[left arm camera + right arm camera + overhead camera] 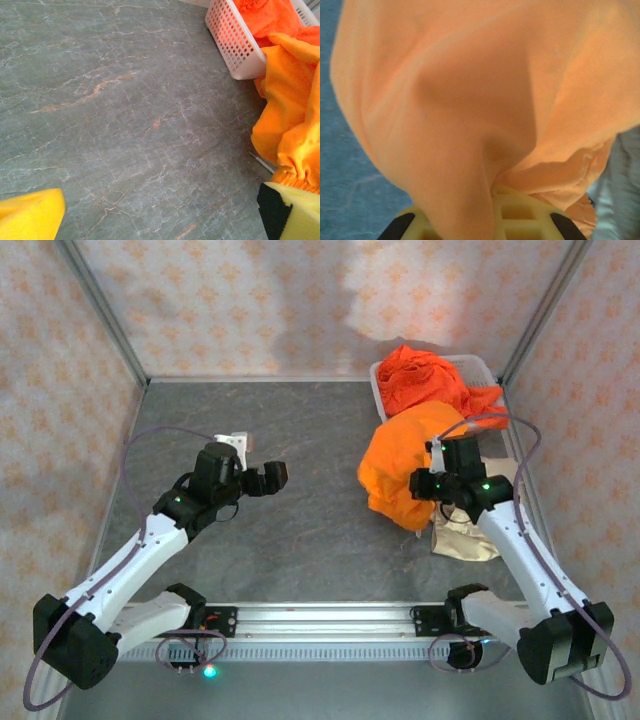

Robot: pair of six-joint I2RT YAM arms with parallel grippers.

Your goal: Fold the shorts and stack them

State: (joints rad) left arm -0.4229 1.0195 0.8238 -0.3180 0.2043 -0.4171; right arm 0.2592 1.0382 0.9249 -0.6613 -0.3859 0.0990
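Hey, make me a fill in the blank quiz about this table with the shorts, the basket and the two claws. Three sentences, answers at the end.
1. The shorts pinched in the right claw are ____ in colour.
2. The left claw hangs over the bare table with its jaws ____.
3. The white mesh basket stands at the table's far ____ corner.

Missing words: orange; open; right.
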